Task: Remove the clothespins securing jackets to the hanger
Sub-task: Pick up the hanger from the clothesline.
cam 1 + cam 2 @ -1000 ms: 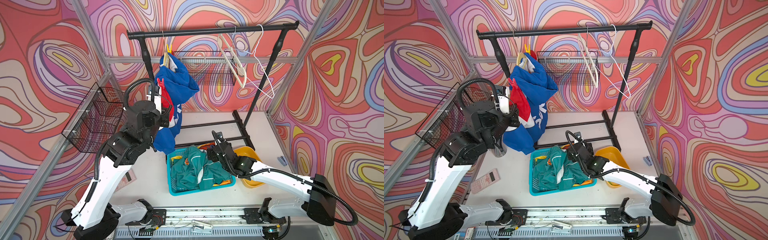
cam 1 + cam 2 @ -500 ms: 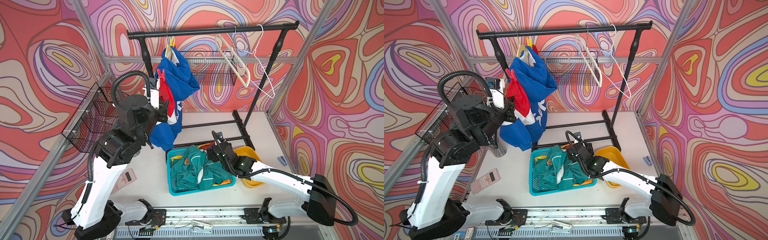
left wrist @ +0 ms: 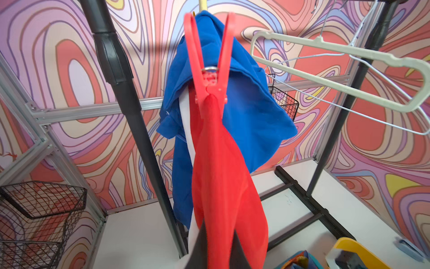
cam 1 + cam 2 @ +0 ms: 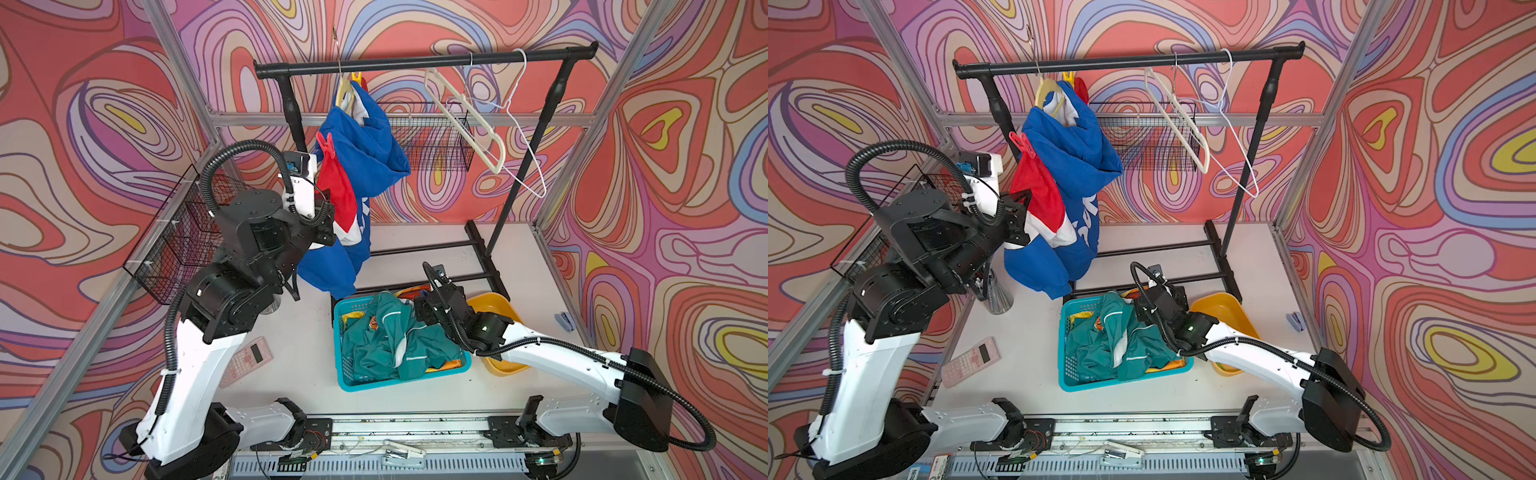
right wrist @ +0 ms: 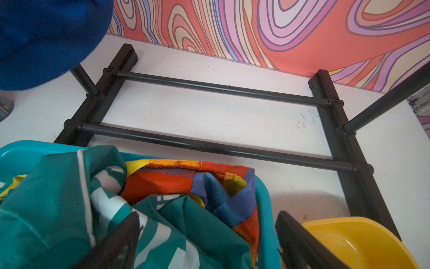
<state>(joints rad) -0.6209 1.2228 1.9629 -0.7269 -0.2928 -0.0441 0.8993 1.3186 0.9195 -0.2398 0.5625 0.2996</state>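
Step in hand: by my reading, lifting the last hung garment so a peg can come off; 2 pegs remain.
Left claw: left gripper (image 3: 218, 233) pinched tight on the red band of the blue jacket (image 4: 365, 145), a thick fleecy one with red and white bands.
Right claw: right gripper (image 5: 207, 237) spread wide and empty, low over the teal plastic basket (image 4: 361, 384).
Jacket place: hung on a cream plastic hanger (image 4: 343, 89) lifted off the black metal rail (image 4: 415, 62).
Red peg: red plastic clothespin (image 3: 210, 69) bites the top of the red band; whether the hanger arm sits in its bite is hidden.
Red peg axis: near upright, 2 handles splayed toward the rail, bite toward the table.
Yellow peg: yellow plastic clothespin (image 4: 356, 77) just under the rail, beside the hanger neck.
Next move: probably the right claw stays low by the teal basket and closes there.
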